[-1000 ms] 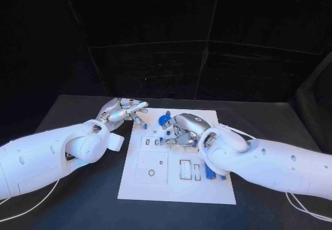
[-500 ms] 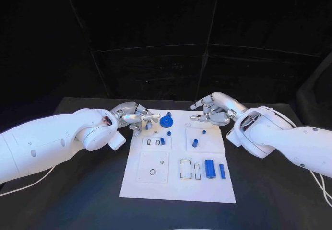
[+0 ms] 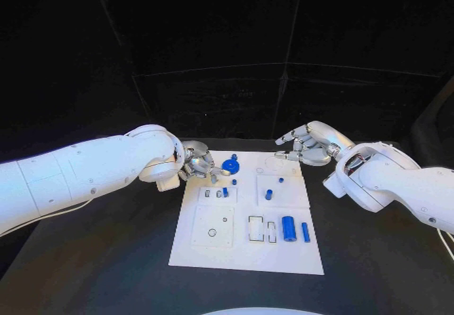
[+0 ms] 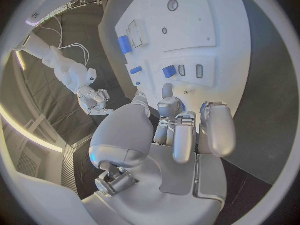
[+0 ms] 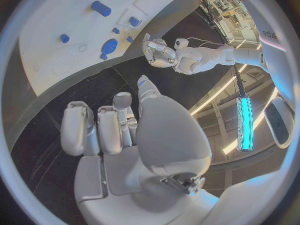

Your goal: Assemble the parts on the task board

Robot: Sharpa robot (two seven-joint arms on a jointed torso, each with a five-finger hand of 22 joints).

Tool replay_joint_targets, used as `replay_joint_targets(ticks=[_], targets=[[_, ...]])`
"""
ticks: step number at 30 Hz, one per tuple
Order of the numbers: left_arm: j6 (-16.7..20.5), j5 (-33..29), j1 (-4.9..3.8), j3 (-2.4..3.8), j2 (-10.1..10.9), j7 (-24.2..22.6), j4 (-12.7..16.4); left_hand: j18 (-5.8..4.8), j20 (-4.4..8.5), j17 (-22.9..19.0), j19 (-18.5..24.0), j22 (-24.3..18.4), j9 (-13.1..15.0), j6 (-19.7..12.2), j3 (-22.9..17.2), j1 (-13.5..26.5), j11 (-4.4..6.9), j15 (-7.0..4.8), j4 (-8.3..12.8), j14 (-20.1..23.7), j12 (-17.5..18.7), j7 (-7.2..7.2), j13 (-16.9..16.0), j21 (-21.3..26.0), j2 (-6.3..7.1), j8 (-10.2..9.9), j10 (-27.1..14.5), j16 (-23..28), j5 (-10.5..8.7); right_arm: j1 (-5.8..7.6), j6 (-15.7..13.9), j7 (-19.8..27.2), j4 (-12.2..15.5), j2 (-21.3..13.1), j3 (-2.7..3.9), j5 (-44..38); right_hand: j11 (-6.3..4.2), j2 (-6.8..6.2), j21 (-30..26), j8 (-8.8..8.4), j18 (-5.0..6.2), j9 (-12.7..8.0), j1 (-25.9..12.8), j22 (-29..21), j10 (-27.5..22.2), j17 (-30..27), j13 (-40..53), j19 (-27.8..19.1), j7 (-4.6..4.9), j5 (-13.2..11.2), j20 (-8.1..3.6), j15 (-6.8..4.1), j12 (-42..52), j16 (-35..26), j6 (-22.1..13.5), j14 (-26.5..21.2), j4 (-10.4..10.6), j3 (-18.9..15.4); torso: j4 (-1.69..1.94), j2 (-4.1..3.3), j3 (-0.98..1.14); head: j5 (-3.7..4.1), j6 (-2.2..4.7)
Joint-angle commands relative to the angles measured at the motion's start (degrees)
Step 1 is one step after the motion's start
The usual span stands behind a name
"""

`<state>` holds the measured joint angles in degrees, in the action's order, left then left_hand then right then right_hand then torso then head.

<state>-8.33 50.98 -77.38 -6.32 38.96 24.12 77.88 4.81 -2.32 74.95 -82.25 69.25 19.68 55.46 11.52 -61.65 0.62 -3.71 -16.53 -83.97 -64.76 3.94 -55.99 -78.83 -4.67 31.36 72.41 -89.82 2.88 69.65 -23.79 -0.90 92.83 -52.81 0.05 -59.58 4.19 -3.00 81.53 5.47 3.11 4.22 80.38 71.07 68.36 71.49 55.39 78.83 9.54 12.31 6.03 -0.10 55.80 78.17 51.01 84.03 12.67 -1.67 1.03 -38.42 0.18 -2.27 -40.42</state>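
The white task board (image 3: 248, 252) lies in the middle of the table. Blue parts are on it: a gear (image 3: 231, 167) near the far left, small pegs (image 3: 269, 194) in the middle, and a thick cylinder (image 3: 288, 228) beside a thin one (image 3: 306, 231) at the right. My left hand (image 3: 199, 164) hovers at the board's far left corner, just beside the gear, with its fingers (image 4: 181, 135) curled in and holding nothing. Beyond the far right corner, off the parts, my right hand (image 3: 308, 146) has its index finger and thumb stretched out.
The black table (image 3: 113, 262) surrounds the board on all sides. Outlined slots (image 3: 255, 228) and a square plate with holes (image 3: 213, 226) occupy the board's near half. Both white forearms cross the table's far corners.
My right hand has lifted off the board's middle and drawn back past its far right corner. The left hand has curled its fingers in beside the gear. The camera has shifted too.
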Motion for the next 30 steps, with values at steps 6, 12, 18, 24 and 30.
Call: replay_joint_targets(ticks=[6, 12, 18, 24, 30], targets=[[-2.4, 5.6, -0.50, -0.55, -3.5, 8.6, -2.7, -1.19, 0.69, 15.1, -0.7, 2.0, 3.3, -0.6, 3.1, 0.9, 0.45, -0.91, 0.0, -6.0, -3.5, -0.99, -4.2, -1.2, -0.62, 3.6, 1.7, -0.2, -0.22, 0.14, 1.7, -0.3, -0.3, 0.1, 0.04, 1.2, -0.18, 0.24, -0.6, 0.49, 1.04, 0.1, 0.6, -0.4, -0.2, -0.4, -0.3, -0.4, -0.39, 1.2, -0.12, -0.30, -0.4, -0.6, 0.2, 1.7, -0.2, -0.5, -0.09, 0.19, 0.21, -0.41, -0.25], [-3.6, 5.7, -0.59, -0.90, -5.5, 9.4, -4.4, -1.28, 0.88, 15.1, -0.9, 2.5, 4.8, -1.3, 4.3, 1.0, 0.61, -1.05, 0.0, -6.0, -4.1, -1.18, -5.1, -1.5, -1.18, 4.9, 1.8, -0.2, -0.22, 0.14, 1.9, -0.4, -0.5, 0.4, 0.04, 1.2, -0.26, 0.50, -0.8, 0.70, 1.06, 0.0, 1.0, -0.6, -0.2, -0.6, -0.6, -0.4, -0.45, 2.9, -0.22, -0.39, -0.6, -0.9, 0.1, 1.8, -0.3, -1.1, -0.13, 0.07, 0.13, -0.41, -0.46], [-6.1, 5.7, -0.61, -1.01, -7.4, 10.0, -6.0, -1.24, 0.88, 15.1, -0.8, 2.3, 5.2, -1.8, 4.5, 0.7, 0.58, -1.04, 0.2, -6.0, -3.9, -1.13, -4.8, -1.4, -1.42, 5.2, 1.5, -0.2, -0.20, 0.15, 2.1, -0.6, -0.8, 0.7, 0.04, 1.2, -0.31, 0.73, -1.0, 0.87, 1.11, 0.0, 1.3, -0.9, -0.2, -0.7, -0.9, -0.5, -0.48, 4.7, -0.29, -0.44, -0.9, -1.1, 0.0, 1.8, -0.4, -1.6, -0.14, 0.04, 0.07, -0.39, -0.85], [-7.5, 5.7, -0.59, -1.30, -9.0, 10.4, -7.5, -1.19, 0.81, 15.1, -0.6, 2.1, 5.7, -2.5, 4.6, 0.0, 0.45, -0.93, 0.4, -6.0, -3.7, -0.99, -4.7, -1.2, -1.91, 5.4, 1.2, -0.2, -0.16, 0.15, 2.2, -0.7, -1.0, 1.0, 0.04, 1.2, -0.32, 0.83, -1.1, 0.94, 1.13, 0.0, 1.5, -1.0, -0.2, -0.8, -1.0, -0.6, -0.49, 5.4, -0.31, -0.46, -1.0, -1.2, 0.0, 1.8, -0.4, -1.7, -0.09, 0.04, 0.02, -0.28, -1.06], [-8.2, 5.7, -0.55, -1.56, -10.0, 10.5, -8.4, -1.22, 0.80, 15.1, -0.7, 2.3, 5.7, -2.5, 4.6, -0.1, 0.43, -0.92, 0.4, -6.0, -3.7, -0.98, -4.7, -1.3, -1.97, 5.5, 1.2, -0.2, -0.17, 0.15, 2.3, -0.7, -1.3, 1.2, 0.04, 1.1, -0.32, 0.85, -1.2, 0.96, 1.16, 0.0, 1.6, -1.2, -0.3, -0.8, -1.1, -0.7, -0.49, 5.7, -0.32, -0.47, -1.1, -1.3, 0.0, 1.8, -0.4, -1.8, -0.01, 0.06, 0.01, -0.18, -1.25]])
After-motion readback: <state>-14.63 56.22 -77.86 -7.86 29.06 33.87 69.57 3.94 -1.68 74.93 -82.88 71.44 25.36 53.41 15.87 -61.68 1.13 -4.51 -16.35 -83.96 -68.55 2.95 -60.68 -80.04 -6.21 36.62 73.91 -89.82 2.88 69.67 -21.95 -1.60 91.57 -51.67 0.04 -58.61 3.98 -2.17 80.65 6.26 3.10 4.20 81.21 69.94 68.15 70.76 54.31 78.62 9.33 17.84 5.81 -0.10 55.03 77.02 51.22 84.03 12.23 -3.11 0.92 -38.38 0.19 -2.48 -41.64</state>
